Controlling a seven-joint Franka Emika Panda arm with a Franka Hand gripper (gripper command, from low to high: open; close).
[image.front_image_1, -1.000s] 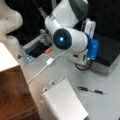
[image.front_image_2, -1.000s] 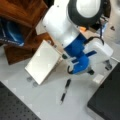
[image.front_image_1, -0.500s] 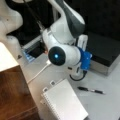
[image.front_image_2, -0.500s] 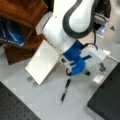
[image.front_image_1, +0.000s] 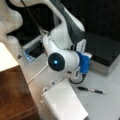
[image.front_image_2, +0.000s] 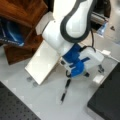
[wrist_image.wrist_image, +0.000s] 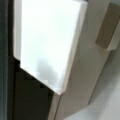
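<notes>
My gripper (image.front_image_1: 75, 75) hangs low over the grey table, largely hidden under the white arm and its blue wrist mount (image.front_image_2: 75, 63). It sits between a white spiral notebook (image.front_image_1: 63, 102) and a black box. In both front views a black pen (image.front_image_2: 65, 91) lies flat on the table, pointing away from the arm, and the notebook (image.front_image_2: 43, 63) lies flat beside it. A bright white slab (wrist_image.wrist_image: 47, 42) fills the wrist view at close range, and no fingers show there.
A wooden tabletop (image.front_image_1: 12, 92) borders a front view's left. A wooden shelf (image.front_image_2: 22, 15) holding a blue book stands at a front view's top left. A black box (image.front_image_2: 107, 100) and a black perforated mat (image.front_image_2: 12, 107) lie nearby. A white cable (image.front_image_1: 37, 75) crosses the table.
The arm's wrist has come down towards the table, ending between the notebook and the black box. Notebook and pen have not moved.
</notes>
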